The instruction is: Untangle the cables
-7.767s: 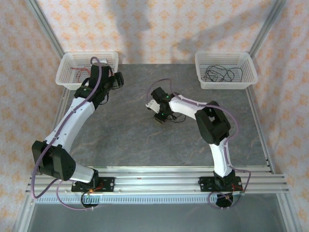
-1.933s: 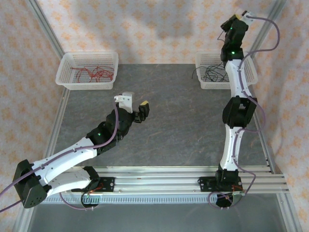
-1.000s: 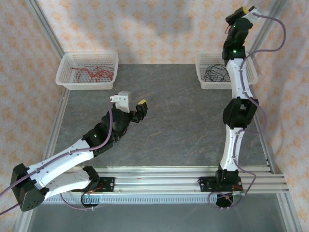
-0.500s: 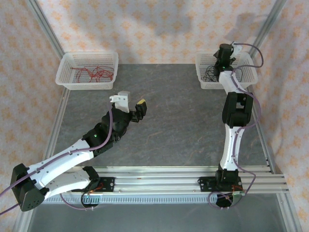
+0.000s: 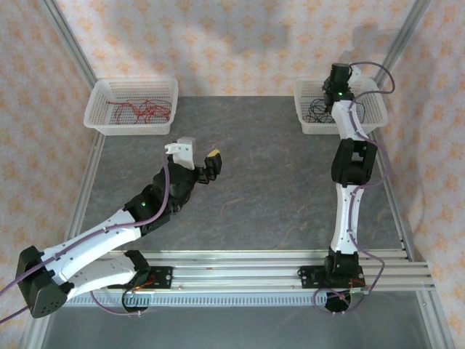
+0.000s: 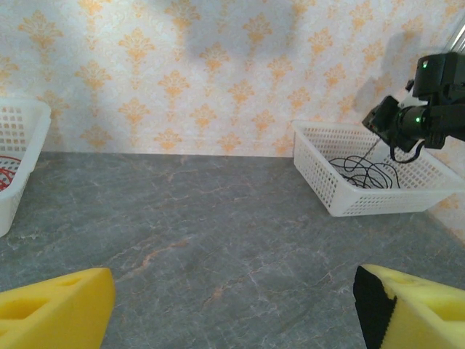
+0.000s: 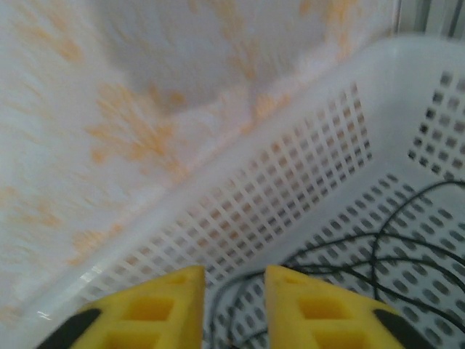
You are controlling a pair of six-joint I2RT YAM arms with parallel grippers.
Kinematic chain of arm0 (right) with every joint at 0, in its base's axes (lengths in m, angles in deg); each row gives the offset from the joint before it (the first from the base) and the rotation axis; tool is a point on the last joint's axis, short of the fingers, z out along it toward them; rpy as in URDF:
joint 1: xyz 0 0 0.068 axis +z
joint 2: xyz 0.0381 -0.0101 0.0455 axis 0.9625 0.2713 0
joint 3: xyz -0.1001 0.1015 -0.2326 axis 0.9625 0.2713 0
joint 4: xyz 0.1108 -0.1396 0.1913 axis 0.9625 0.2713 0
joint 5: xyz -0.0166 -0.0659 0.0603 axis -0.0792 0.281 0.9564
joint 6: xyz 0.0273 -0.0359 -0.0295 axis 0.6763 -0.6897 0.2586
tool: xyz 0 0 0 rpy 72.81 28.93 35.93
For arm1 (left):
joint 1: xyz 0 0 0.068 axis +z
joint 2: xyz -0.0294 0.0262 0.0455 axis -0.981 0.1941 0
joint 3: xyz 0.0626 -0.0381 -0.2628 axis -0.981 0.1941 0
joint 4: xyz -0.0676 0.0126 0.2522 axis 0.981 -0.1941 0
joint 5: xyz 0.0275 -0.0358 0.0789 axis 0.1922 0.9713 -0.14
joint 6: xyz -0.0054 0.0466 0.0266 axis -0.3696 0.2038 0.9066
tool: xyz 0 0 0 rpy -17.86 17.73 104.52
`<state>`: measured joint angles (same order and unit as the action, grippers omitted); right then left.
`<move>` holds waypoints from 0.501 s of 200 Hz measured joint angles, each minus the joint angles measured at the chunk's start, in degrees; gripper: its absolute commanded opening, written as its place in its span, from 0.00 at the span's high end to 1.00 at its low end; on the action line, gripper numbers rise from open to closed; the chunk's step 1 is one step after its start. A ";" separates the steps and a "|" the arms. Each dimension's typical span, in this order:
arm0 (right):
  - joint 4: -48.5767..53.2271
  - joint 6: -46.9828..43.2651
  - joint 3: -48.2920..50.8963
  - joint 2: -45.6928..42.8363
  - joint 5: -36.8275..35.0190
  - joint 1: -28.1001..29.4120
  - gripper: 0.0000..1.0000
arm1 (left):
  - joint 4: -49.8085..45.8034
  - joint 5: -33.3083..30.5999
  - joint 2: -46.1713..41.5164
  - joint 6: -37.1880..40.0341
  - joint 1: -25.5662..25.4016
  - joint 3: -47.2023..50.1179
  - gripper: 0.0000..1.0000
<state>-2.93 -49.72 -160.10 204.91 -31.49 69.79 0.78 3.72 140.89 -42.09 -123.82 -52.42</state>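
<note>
Right wrist view: right tool [image 7: 234, 285], narrowly parted, hangs over the black cables [image 7: 349, 267] in the white basket [image 7: 305, 174]; left tool [image 6: 232, 291], well apart from that basket, spreads wide, empty.

Two white baskets [image 5: 128, 130] [image 5: 316, 129], one tangle of red cables [image 5: 142, 110], one of black cables [image 5: 320, 111], two robot arms [image 5: 109, 233] [image 5: 347, 207]

Orange-patterned walls [image 5: 240, 43] around grey table [image 5: 269, 207]
</note>
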 measured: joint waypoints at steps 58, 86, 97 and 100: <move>8.76 0.55 0.07 0.39 5.84 -3.69 0.30 | -1.22 -0.02 0.02 -1.03 0.00 0.00 0.12; 12.33 -0.85 0.00 -0.48 6.34 -4.00 0.11 | -2.29 -0.02 0.66 -1.66 0.00 -0.02 0.07; 14.40 -1.18 -0.66 -0.81 6.08 -4.07 0.05 | -3.15 -0.04 1.33 -2.03 0.00 -0.20 0.04; 14.99 -1.75 -1.05 -0.81 5.99 -4.09 0.04 | -3.39 0.00 1.55 -2.23 0.00 -0.28 0.03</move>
<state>12.07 -51.47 -161.15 204.10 -25.50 65.70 -2.60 3.72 142.45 -44.32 -123.82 -52.70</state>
